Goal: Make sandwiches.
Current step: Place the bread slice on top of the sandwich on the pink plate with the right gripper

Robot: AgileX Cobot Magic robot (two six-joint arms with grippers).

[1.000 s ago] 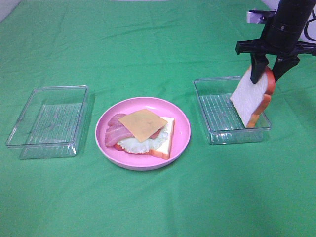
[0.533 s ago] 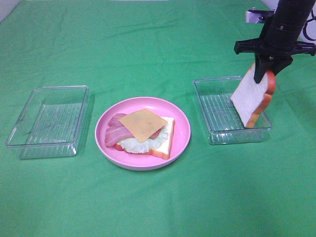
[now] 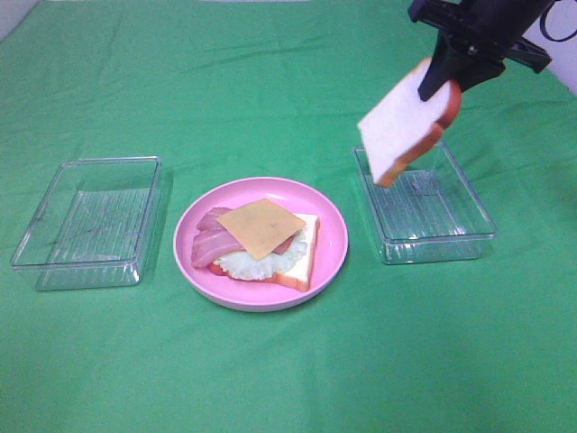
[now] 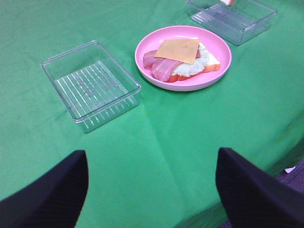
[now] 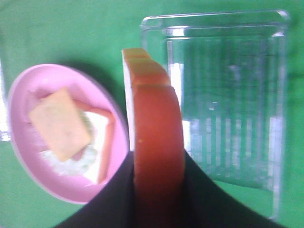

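Observation:
An open sandwich [image 3: 260, 239] lies on the round pink plate [image 3: 330, 242]: a bread slice, lettuce, bacon strips and a yellow cheese square on top. It also shows in the left wrist view [image 4: 183, 59] and the right wrist view [image 5: 66, 128]. My right gripper [image 3: 444, 74] is shut on a second bread slice [image 3: 406, 120], white with an orange-brown crust [image 5: 154, 137], and holds it tilted in the air above the right clear tray [image 3: 433, 236]. My left gripper [image 4: 152, 190] is open and empty, high over the cloth, well away from the plate.
An empty clear tray [image 3: 90, 221] stands left of the plate, also in the left wrist view [image 4: 90, 85]. The right tray [image 5: 237, 95] holds nothing. Green cloth [image 3: 288, 370] covers the table; its front edge shows in the left wrist view [image 4: 285, 161].
My right gripper closed on the bread slice, lifted it out of the right tray, and carried it up and to the left. The plate and trays have not moved.

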